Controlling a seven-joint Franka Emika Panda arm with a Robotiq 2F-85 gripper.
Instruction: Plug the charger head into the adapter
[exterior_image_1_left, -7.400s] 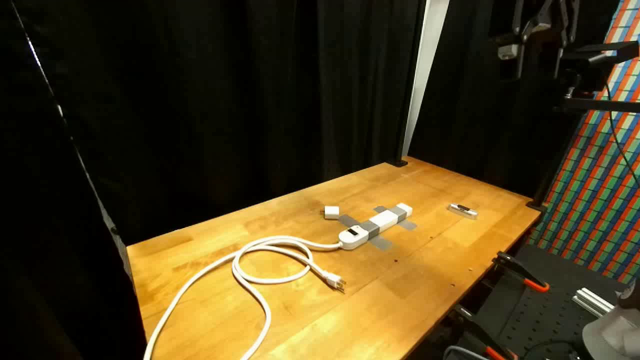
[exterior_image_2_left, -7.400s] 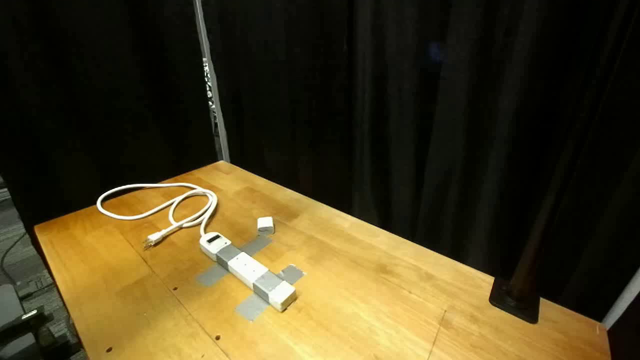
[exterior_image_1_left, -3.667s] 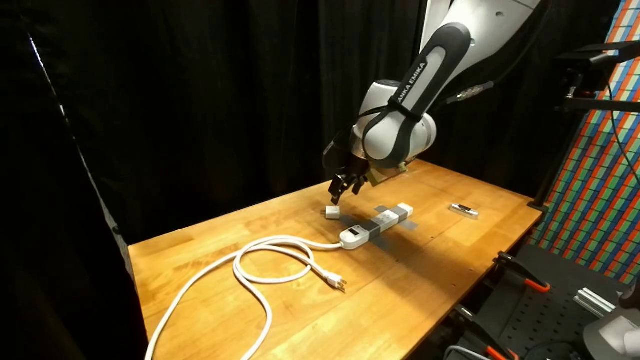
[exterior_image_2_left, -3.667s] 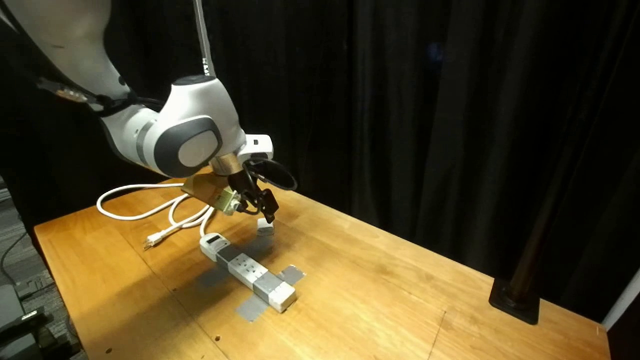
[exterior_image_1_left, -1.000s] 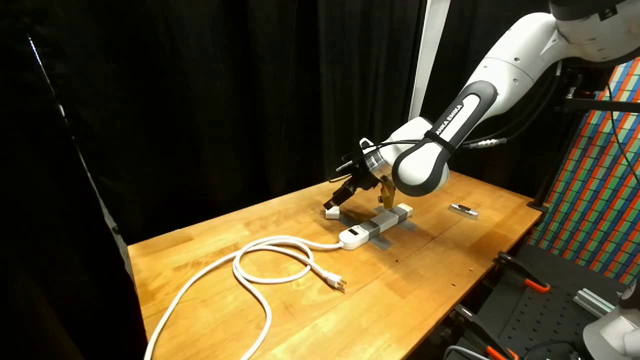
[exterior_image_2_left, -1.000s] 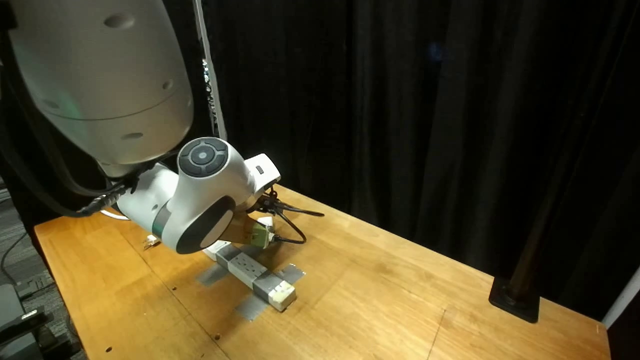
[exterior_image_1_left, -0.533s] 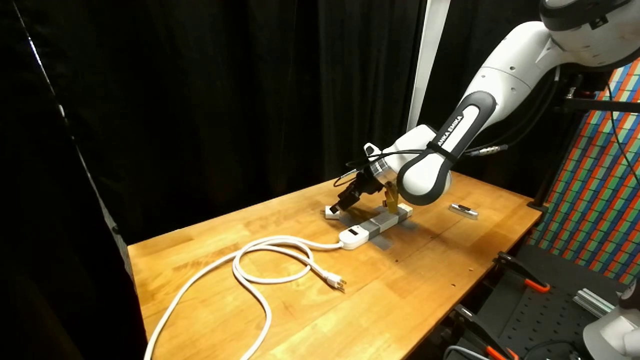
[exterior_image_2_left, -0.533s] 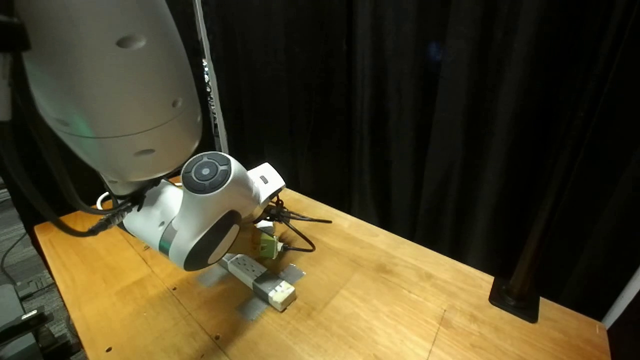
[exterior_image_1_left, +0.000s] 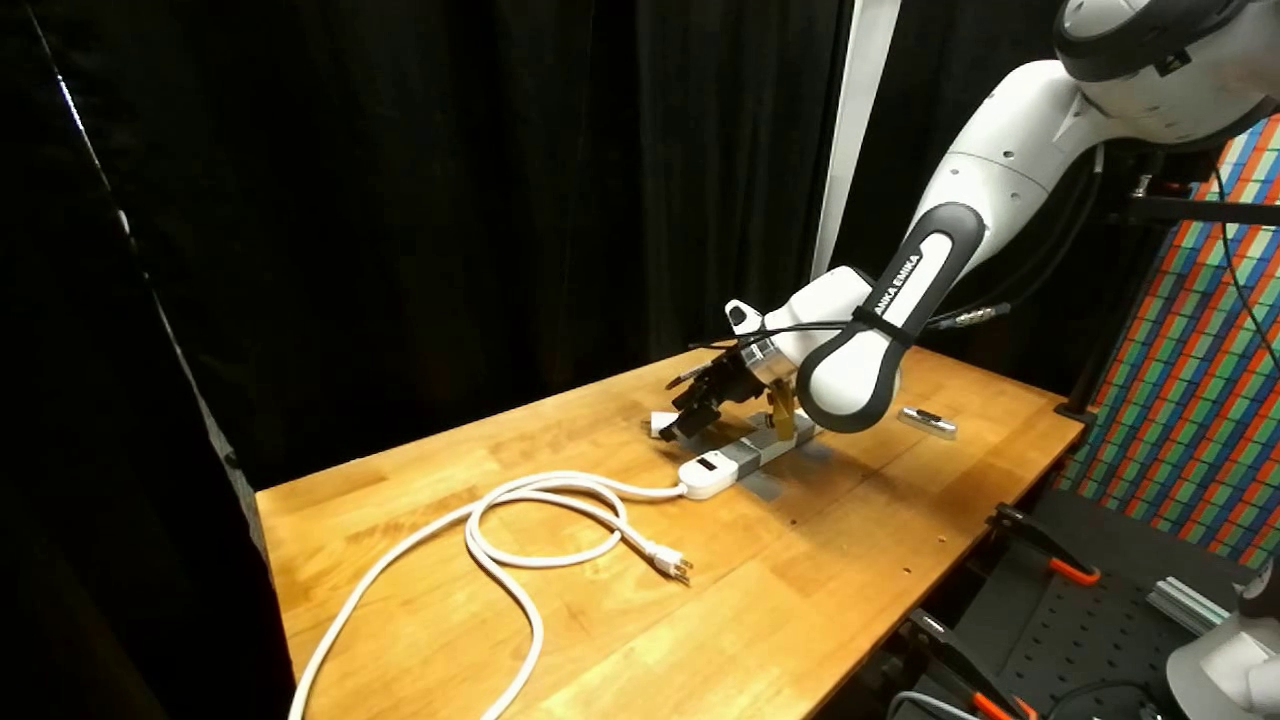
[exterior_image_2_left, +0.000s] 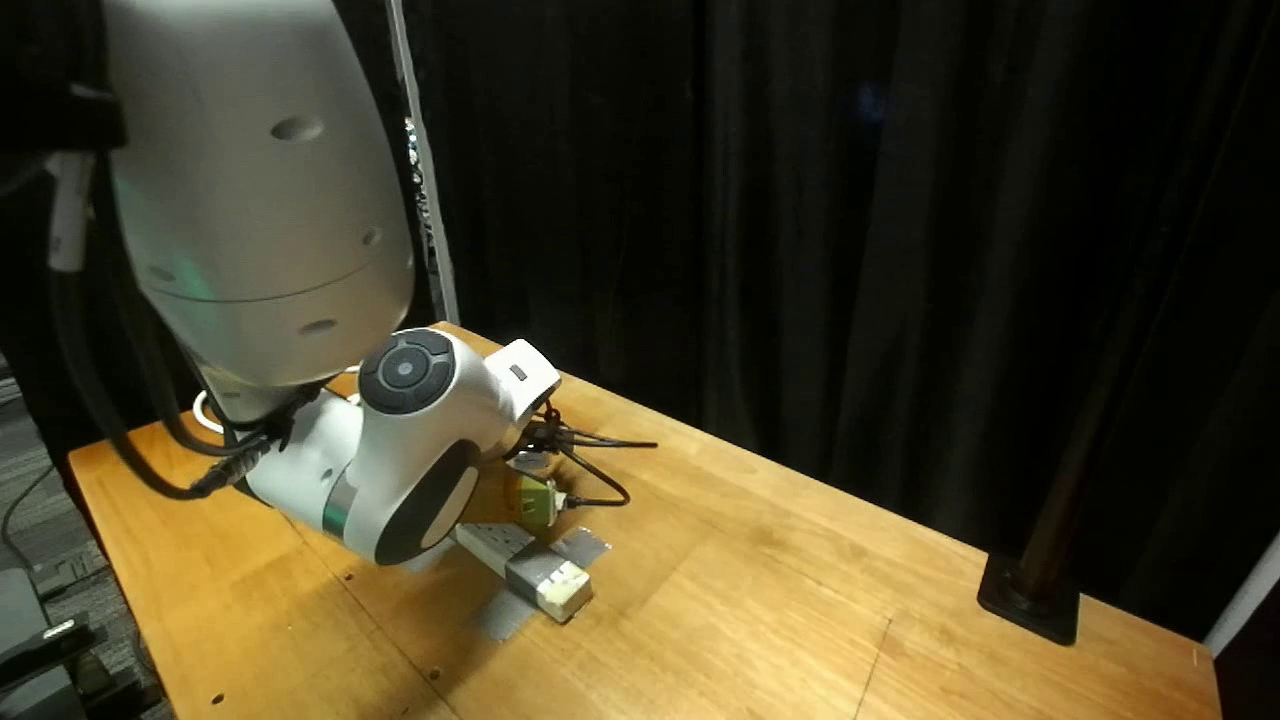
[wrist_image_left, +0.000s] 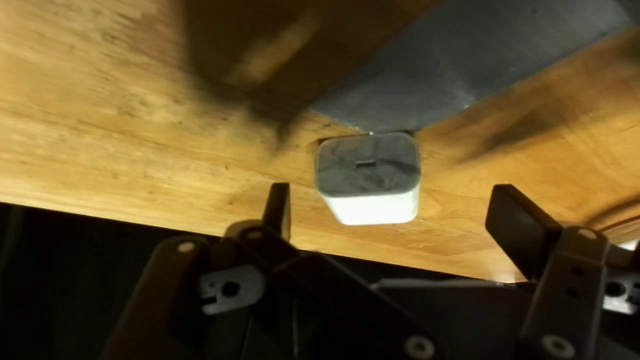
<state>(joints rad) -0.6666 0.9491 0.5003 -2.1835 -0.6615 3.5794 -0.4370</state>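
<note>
The charger head (wrist_image_left: 367, 175), a small white block with a slot in its shaded grey end face, lies on the table. In the wrist view my gripper (wrist_image_left: 391, 192) is open, one finger (wrist_image_left: 276, 207) left of the block and one right, with a gap on each side. An exterior view shows the charger head (exterior_image_1_left: 657, 423) partly behind a dark fingertip. The adapter (exterior_image_1_left: 708, 473), a long white strip with a small dark window, is fixed down with grey tape; its sockets (exterior_image_2_left: 492, 540) are partly covered by the arm. The adapter is outside the wrist view.
A white cable (exterior_image_1_left: 545, 565) loops over the table and ends in a pronged plug (exterior_image_1_left: 670, 562). Grey tape (wrist_image_left: 450, 65) reaches up to the charger head. My wrist's bracket (exterior_image_1_left: 783, 410) hangs close over the adapter. A small clear-and-dark object (exterior_image_1_left: 928, 421) lies farther along.
The arm has come down over the last second. My fingertips have moved from above the charger head to lower beside it. The charger head, adapter and cable have stayed where they were.
</note>
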